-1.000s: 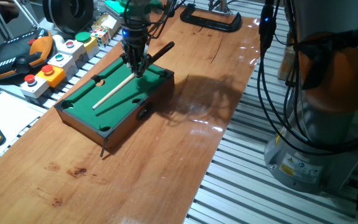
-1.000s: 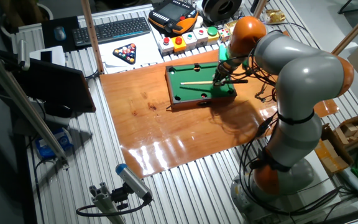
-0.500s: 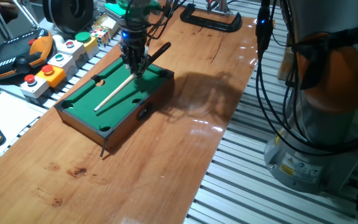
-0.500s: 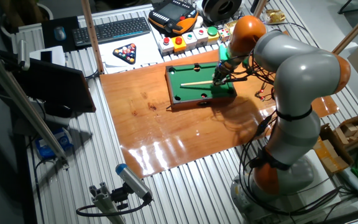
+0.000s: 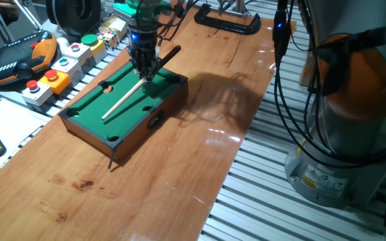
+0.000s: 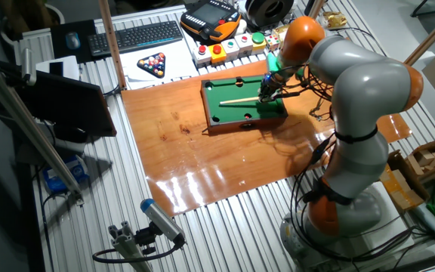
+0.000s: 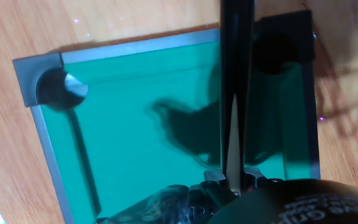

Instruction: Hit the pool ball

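A small pool table (image 5: 122, 107) with green felt and a wooden frame stands on the wooden board; it also shows in the other fixed view (image 6: 242, 102). My gripper (image 5: 145, 72) hovers over its right end, shut on a cue stick (image 5: 122, 100) that lies slanted over the felt. The cue has a tan shaft and a black butt (image 7: 236, 74). A small dark round spot (image 5: 108, 88) sits at the far rail; I cannot tell whether it is a ball or a pocket. In the hand view a dark corner pocket (image 7: 59, 90) shows a shiny highlight.
A triangle rack of pool balls (image 6: 151, 64) lies on white paper beyond the board. Button boxes (image 5: 62, 63) and an orange-and-black pendant (image 5: 19, 60) line the board's far edge. A black clamp (image 5: 226, 23) lies on the board. The arm's base (image 6: 346, 196) stands beside the board.
My gripper has stayed nearly in place, and the cue's butt has swung slightly. The pool table has not moved.
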